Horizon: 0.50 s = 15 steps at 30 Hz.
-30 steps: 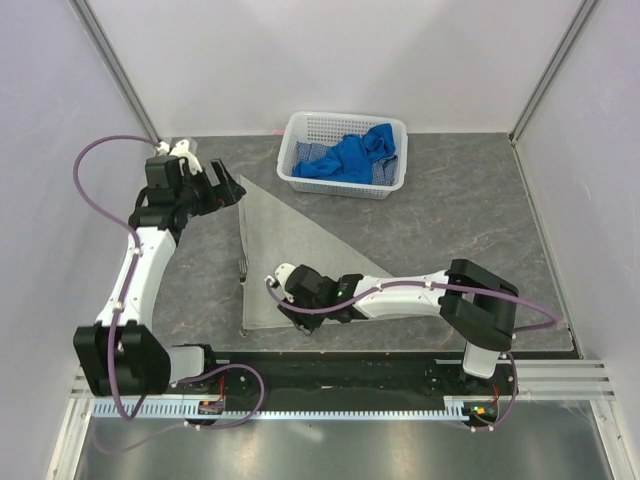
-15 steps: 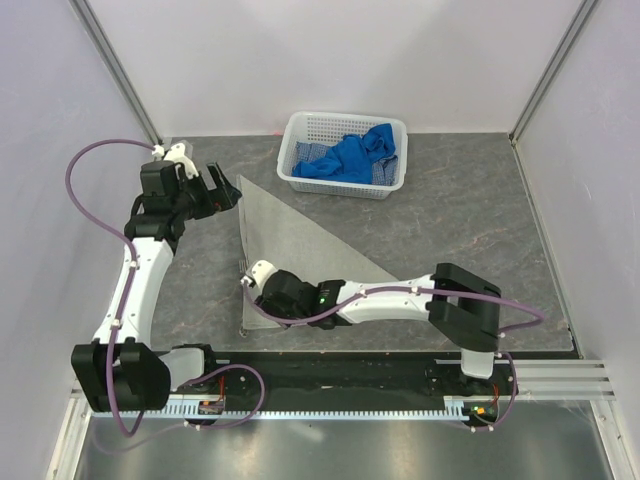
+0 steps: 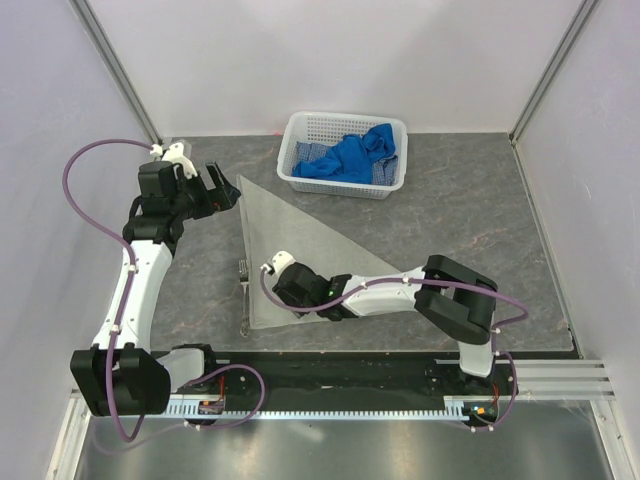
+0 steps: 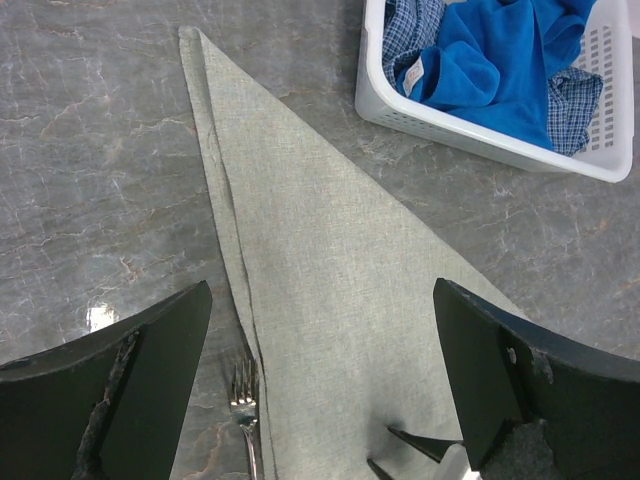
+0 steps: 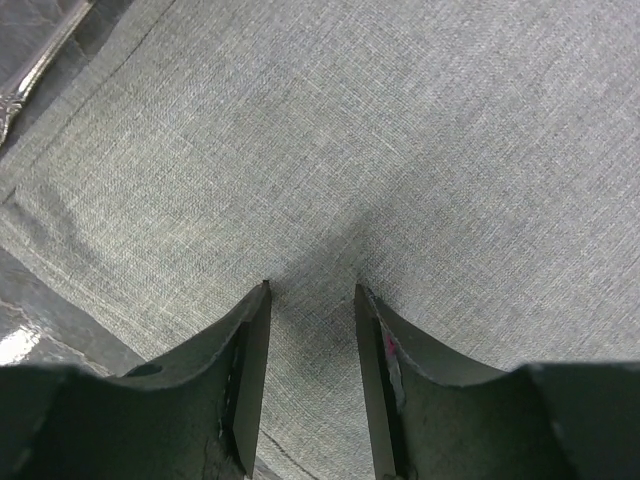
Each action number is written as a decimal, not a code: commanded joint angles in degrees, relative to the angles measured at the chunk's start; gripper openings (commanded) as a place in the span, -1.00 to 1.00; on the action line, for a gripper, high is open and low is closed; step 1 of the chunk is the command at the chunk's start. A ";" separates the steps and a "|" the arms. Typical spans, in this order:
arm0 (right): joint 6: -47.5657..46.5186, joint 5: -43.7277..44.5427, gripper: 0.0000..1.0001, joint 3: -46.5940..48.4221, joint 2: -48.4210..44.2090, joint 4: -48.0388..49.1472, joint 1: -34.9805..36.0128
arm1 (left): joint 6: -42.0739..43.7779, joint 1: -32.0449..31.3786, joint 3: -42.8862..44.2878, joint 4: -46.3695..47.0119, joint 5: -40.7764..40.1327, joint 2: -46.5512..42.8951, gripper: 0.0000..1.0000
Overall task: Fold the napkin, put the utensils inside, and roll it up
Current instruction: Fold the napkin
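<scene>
The napkin (image 3: 288,236), a flat triangle of thin, finely woven grey-beige cloth, lies on the dark marbled worktop (image 3: 450,200), directly under the right tool (image 5: 312,288). The jaws of this tool stand a little apart, with their tips at the cloth. The slim, shiny metal fork (image 3: 244,282) lies along the napkin's left hem. The left tool (image 4: 322,290) hangs wide apart near the far corner.
</scene>
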 commanded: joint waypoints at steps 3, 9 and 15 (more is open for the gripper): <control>1.19 0.24 -0.07 -7.48 -2.39 -1.69 -1.60 | 1.66 0.44 0.12 0.37 0.20 -0.80 1.00; -0.29 2.26 -0.05 -7.23 -4.76 -5.03 -2.49 | 1.39 0.35 0.12 0.54 1.08 -0.45 1.00; -2.84 -2.12 -0.03 -1.17 -9.16 -7.75 -0.64 | 1.48 0.44 0.03 0.54 1.25 -0.45 1.00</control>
